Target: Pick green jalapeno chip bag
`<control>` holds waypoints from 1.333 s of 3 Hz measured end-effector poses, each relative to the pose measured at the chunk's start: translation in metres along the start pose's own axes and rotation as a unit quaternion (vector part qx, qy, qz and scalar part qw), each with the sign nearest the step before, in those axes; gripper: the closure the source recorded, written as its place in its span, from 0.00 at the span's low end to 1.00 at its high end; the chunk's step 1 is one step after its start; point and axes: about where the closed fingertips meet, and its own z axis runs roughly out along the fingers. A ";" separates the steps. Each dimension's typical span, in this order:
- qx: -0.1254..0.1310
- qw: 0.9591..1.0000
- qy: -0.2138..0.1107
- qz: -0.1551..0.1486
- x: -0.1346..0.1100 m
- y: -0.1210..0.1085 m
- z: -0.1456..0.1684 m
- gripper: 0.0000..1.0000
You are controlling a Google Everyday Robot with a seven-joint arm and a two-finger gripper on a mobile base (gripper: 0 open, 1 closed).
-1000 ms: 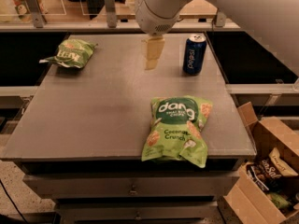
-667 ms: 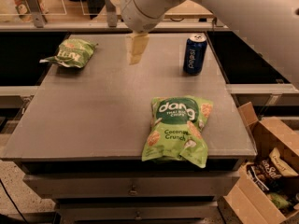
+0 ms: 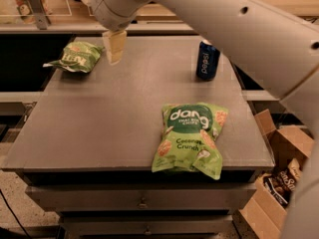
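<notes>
Pale end effector just beside green jalapeno chip bag, apart from it, opening unclear

Legible markings: one brand name reads clearly.
The large bright green bag at the near edge of the desk reads "dang" in white, with "Coconut Crunch" below. The green jalapeno chip bag carries pale lettering, not legible. The blue can bears vertical white lettering, not legible. The gripper hangs just beside the green jalapeno chip bag.
</notes>
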 end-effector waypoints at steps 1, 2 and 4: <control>-0.015 1.000 0.007 -0.010 -0.005 -0.009 0.043 0.00; -0.026 0.999 0.010 -0.017 -0.010 -0.013 0.087 0.00; 0.017 0.999 -0.033 -0.025 -0.030 -0.011 0.128 0.00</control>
